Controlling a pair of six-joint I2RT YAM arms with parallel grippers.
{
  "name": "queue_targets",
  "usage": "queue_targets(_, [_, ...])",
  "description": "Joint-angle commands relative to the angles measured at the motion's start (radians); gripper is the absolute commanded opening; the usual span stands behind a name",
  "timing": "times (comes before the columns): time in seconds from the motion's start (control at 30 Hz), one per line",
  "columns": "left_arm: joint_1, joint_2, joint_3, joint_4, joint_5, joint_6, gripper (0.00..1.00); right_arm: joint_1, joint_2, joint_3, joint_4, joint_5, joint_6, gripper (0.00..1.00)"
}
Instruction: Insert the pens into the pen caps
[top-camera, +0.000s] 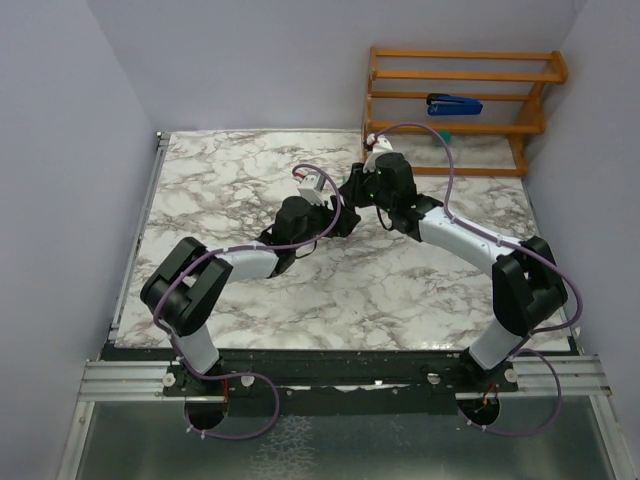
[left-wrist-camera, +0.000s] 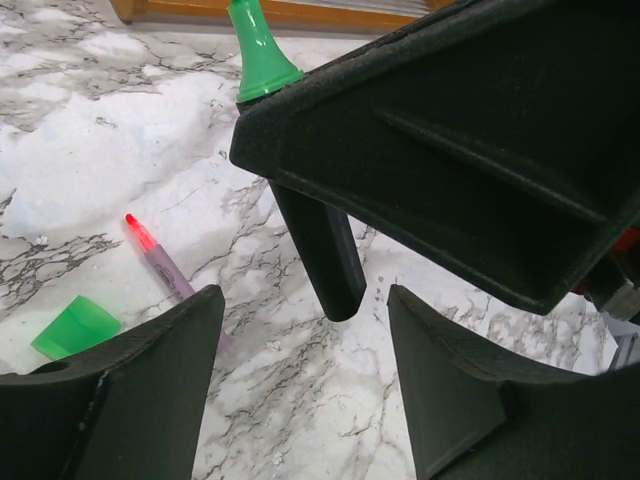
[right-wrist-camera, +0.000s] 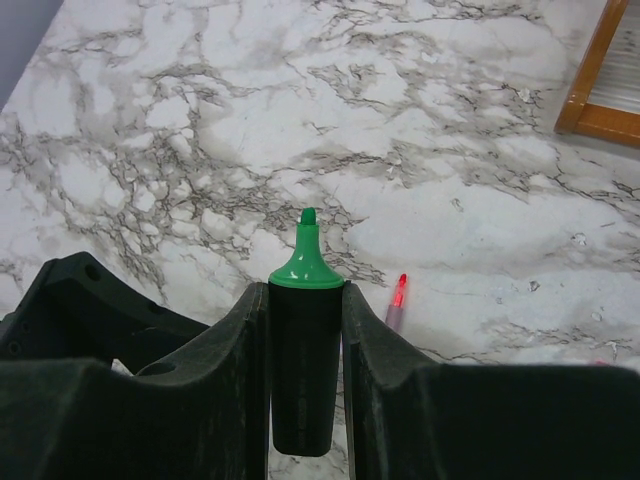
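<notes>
My right gripper (right-wrist-camera: 305, 335) is shut on a black-bodied pen (right-wrist-camera: 305, 360) with a green tip, tip pointing away from the wrist. In the left wrist view the same pen (left-wrist-camera: 322, 250) hangs from the right gripper's fingers (left-wrist-camera: 450, 150), its blunt end just above the gap of my left gripper (left-wrist-camera: 303, 310), which is open and empty. A slim pale pink pen (left-wrist-camera: 162, 262) with a red tip lies on the marble; it also shows in the right wrist view (right-wrist-camera: 396, 303). A green cap (left-wrist-camera: 75, 328) lies beside it. Both grippers meet mid-table (top-camera: 345, 192). The orange cap and third pen are out of view.
A wooden rack (top-camera: 460, 75) stands at the back right with a blue stapler-like object (top-camera: 455, 103) on it. The marble tabletop (top-camera: 230, 190) has purple walls on the left and back. Purple cables loop over both arms.
</notes>
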Motion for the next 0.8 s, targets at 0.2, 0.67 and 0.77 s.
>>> queue_targets(0.2, [-0.003, 0.031, 0.036, 0.101, 0.058, 0.004, 0.57, 0.016, -0.025, -0.036, 0.037, 0.010, 0.009, 0.00])
queue_targets(0.67, [-0.003, 0.055, 0.051, 0.126, 0.071, 0.006, 0.33, 0.018, -0.046, -0.064, 0.044, 0.008, 0.013, 0.01])
queue_targets(0.77, [-0.003, 0.059, 0.049, 0.127, 0.069, 0.006, 0.19, 0.020, -0.046, -0.066, 0.045, 0.007, 0.013, 0.01])
